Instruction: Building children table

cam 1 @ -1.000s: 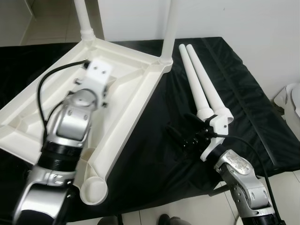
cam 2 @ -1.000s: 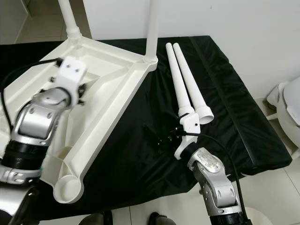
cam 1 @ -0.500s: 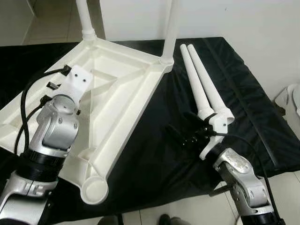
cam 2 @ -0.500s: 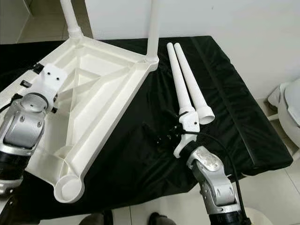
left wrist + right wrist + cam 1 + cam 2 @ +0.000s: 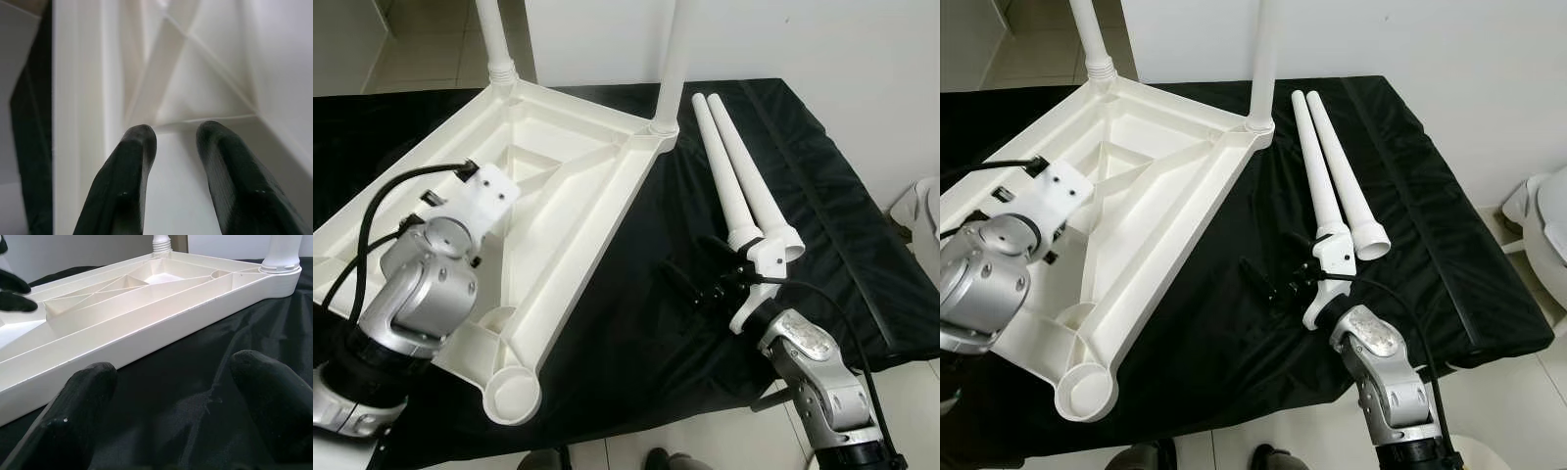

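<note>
The left arm (image 5: 416, 294) bends at the elbow and reaches forward over the near left part of the upturned white tabletop (image 5: 597, 186), its white wrist block tilted down toward the ribbed underside. In the left wrist view the left end effector (image 5: 176, 134) hangs just above a flat inner panel of that underside, its 2 black fingers (image 5: 128, 176) slightly apart with nothing between them. The tabletop lies upside down on the desk (image 5: 842, 196), which is covered with a black cloth, and its raised rim and diagonal ribs face upward. 2 white legs already stand upright in the far corner sockets, the left one (image 5: 495, 44) and the right one (image 5: 671, 64). An empty round socket (image 5: 512, 397) sits at the near corner, close to the desk's front edge. To the right of the tabletop, 2 loose white legs (image 5: 739, 176) lie side by side on the cloth, touching each other, their wider open ends toward the robot. The right arm (image 5: 818, 377) comes up from the lower right with its forearm angled inward, and its white wrist block sits just in front of the loose legs' near ends. The right end effector (image 5: 690, 279) rests low over the black cloth between the tabletop's rim and the loose legs, its fingers (image 5: 83, 401) spread wide and holding nothing.
</note>
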You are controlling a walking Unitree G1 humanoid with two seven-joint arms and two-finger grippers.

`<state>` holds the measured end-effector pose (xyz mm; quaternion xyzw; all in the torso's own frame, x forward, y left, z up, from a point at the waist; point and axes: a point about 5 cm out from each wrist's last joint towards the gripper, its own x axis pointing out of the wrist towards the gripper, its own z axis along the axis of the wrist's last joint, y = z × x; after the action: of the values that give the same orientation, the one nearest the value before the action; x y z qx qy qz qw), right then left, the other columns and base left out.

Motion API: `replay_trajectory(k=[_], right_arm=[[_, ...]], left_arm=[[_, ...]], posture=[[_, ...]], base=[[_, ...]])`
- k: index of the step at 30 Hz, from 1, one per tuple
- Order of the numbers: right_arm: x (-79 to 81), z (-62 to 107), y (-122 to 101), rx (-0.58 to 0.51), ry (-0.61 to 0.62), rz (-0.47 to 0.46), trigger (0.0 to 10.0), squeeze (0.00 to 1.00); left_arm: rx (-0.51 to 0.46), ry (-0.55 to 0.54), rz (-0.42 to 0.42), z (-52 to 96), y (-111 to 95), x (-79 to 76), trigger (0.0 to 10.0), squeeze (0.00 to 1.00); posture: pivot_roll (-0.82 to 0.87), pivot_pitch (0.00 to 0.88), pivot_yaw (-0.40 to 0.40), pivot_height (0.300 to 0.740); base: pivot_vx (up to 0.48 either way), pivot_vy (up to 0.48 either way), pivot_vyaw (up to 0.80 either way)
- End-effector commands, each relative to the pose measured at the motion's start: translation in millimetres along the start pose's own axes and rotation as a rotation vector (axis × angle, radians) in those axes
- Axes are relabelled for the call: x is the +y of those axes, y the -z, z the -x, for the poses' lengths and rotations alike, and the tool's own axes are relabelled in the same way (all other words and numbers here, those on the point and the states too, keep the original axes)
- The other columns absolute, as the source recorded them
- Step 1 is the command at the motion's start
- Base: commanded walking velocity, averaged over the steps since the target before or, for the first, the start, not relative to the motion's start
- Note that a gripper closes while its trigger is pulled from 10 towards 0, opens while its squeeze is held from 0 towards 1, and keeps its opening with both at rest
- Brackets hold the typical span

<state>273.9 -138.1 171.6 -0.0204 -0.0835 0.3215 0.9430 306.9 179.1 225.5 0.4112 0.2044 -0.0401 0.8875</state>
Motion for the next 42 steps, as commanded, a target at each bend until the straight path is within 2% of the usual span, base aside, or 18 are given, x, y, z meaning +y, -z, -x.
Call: replay_trajectory(k=[1,6,11,15,24,31,37,42], right_arm=[[0.0,0.3,2.7,0.003,-0.004,-0.003,10.0,0.0],[0.1,-1.2,3.4,0.004,-0.01,-0.002,10.0,0.0],[-1.9,-3.9,1.6,-0.004,-0.016,0.005,10.0,0.0],[-2.2,-3.9,1.5,-0.004,-0.015,0.005,10.0,0.0],[-3.8,-0.9,1.2,-0.002,-0.006,0.009,10.0,0.0],[-5.9,-0.7,0.2,0.0,-0.005,0.012,10.0,0.0],[-8.8,0.2,-0.7,0.003,0.002,0.019,10.0,0.0],[-11.1,-1.7,-2.2,-0.007,0.027,0.003,10.0,0.0]], left_arm=[[-0.005,0.042,0.0,3.5,0.2,-5.3,10.0,0.0],[-0.017,0.076,-0.015,6.8,-2.1,-7.9,10.0,0.0],[-0.012,0.175,-0.071,13.0,0.2,-19.4,10.0,0.0],[-0.012,0.182,-0.075,13.5,0.4,-20.2,10.0,0.0],[0.072,0.183,-0.124,13.7,16.6,-24.0,10.0,0.0],[0.061,0.279,-0.156,19.4,16.5,-41.2,10.0,0.0],[-0.026,0.392,-0.16,26.1,1.0,-63.8,10.0,0.0],[-0.049,0.417,-0.177,26.7,-4.2,-70.8,10.0,0.0]], posture=[[0.03,0.146,-0.007,0.74],[0.03,0.142,-0.007,0.74],[0.03,0.14,-0.007,0.74],[0.03,0.14,-0.007,0.74],[0.03,0.158,-0.01,0.74],[0.02,0.168,-0.015,0.74],[0.02,0.17,-0.017,0.74],[0.01,0.171,-0.016,0.74]], base=[[0.0,0.0,0.0],[0.0,0.0,0.0],[0.0,0.0,0.0],[0.0,0.0,0.0],[0.0,0.0,0.0],[0.0,0.0,0.0],[0.0,0.0,0.0],[0.0,0.0,0.0]])
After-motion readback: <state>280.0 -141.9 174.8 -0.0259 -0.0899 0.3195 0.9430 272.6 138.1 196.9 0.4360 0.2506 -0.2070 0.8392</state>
